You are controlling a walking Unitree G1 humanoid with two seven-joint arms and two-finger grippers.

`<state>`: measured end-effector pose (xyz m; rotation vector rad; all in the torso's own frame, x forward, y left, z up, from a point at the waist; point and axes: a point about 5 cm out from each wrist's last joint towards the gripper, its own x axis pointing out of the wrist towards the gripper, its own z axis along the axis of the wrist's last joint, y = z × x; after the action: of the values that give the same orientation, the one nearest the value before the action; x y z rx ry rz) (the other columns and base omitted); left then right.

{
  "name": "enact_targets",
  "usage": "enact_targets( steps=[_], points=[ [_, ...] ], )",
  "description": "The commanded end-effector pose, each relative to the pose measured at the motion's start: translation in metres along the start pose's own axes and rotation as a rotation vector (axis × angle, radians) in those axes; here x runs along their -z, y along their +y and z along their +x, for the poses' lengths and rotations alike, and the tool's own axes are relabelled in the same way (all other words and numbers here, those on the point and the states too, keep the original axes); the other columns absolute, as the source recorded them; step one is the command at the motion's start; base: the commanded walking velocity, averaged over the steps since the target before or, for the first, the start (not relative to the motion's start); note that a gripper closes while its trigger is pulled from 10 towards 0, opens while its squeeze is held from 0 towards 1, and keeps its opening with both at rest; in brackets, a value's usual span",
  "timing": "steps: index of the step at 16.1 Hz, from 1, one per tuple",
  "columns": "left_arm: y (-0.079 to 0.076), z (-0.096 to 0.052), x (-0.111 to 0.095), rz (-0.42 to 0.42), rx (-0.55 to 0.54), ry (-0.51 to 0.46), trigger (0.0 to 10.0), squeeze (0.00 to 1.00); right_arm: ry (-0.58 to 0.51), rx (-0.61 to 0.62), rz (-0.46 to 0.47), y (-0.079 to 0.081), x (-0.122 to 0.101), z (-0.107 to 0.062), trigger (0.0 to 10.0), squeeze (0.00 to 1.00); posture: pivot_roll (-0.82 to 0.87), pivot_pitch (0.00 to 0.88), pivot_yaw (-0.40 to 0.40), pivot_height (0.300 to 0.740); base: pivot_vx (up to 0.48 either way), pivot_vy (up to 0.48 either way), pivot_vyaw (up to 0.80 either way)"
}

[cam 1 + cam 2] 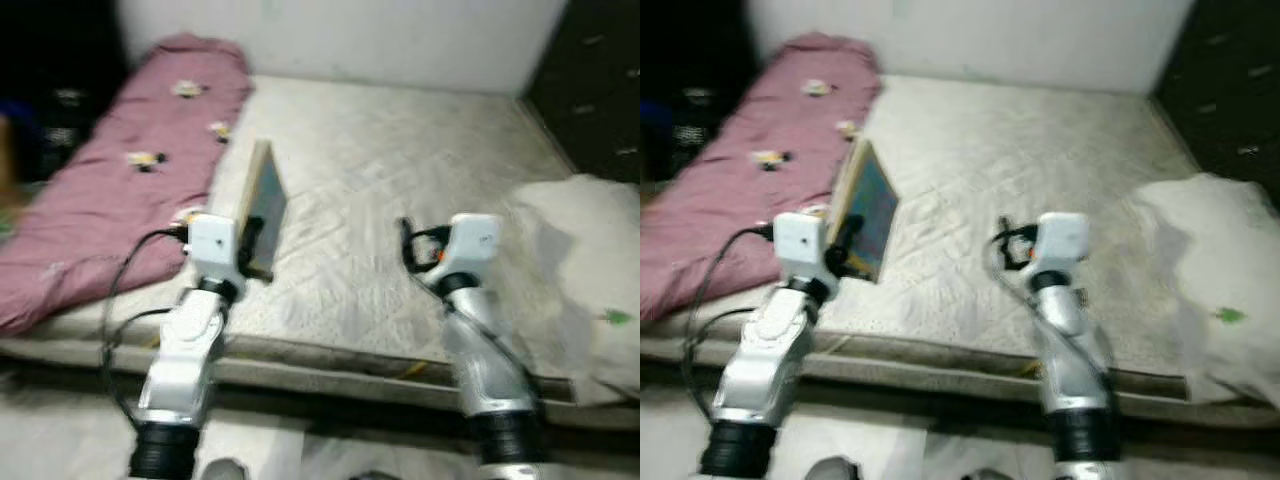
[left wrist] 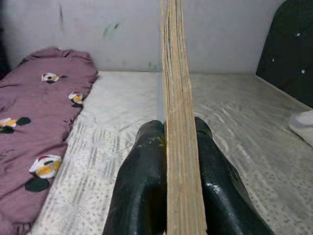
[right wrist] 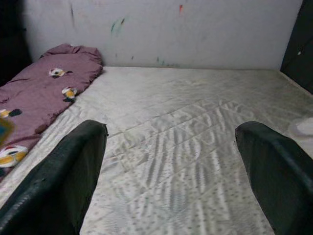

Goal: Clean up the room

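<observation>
Wooden-edged flat board (image 1: 262, 205), maybe a framed pic or book w/ a bluish face, is sitting pinched edge-on in the left gripper (image 2: 168, 161), fingers pressing both faces. It's being held upright above the mattress (image 1: 400, 180), not resting on it, long axis running away from the wrist toward the wall. Right gripper (image 3: 171, 166) is hovering beside it over the mattress, jaws spread wide & empty. Maroon blanket (image 1: 110, 180) is lying along the bed's left side; white pillow (image 1: 585, 250) at right. Left arm is the one carrying, so placing it prob. falls to that side.
</observation>
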<state>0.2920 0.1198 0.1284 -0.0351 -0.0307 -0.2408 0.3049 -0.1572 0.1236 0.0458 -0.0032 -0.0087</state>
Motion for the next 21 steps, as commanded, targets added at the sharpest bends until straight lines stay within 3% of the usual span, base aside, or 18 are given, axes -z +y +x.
enact_targets(
  steps=[1,5,16,21],
  points=[
    [0.0015,0.0015,-0.0097,-0.01,0.005,-0.052,10.0,0.0,-0.018,-0.005,0.006,0.0039,-0.0032,0.0011,10.0,0.0,-0.04,0.0,-0.047,0.74,0.0,0.0,0.0],
    [-0.0024,-0.0004,-0.0126,-0.029,0.061,-0.075,10.0,0.0,-0.019,0.004,0.012,0.0034,-0.0031,0.001,10.0,0.0,-0.04,0.0,-0.048,0.74,0.067,0.0,0.0],
    [-0.0019,-0.0019,-0.0113,-0.032,0.073,-0.068,10.0,0.0,-0.018,0.026,0.01,0.0006,-0.0026,0.0018,10.0,0.0,-0.04,0.0,-0.045,0.74,0.351,0.0,0.0],
    [-0.0019,-0.0052,-0.0043,-0.03,0.042,-0.034,10.0,0.0,-0.015,0.037,0.003,-0.0013,-0.0019,0.0018,10.0,0.0,-0.04,0.0,-0.038,0.74,0.0,0.0,0.0]
  ],
)
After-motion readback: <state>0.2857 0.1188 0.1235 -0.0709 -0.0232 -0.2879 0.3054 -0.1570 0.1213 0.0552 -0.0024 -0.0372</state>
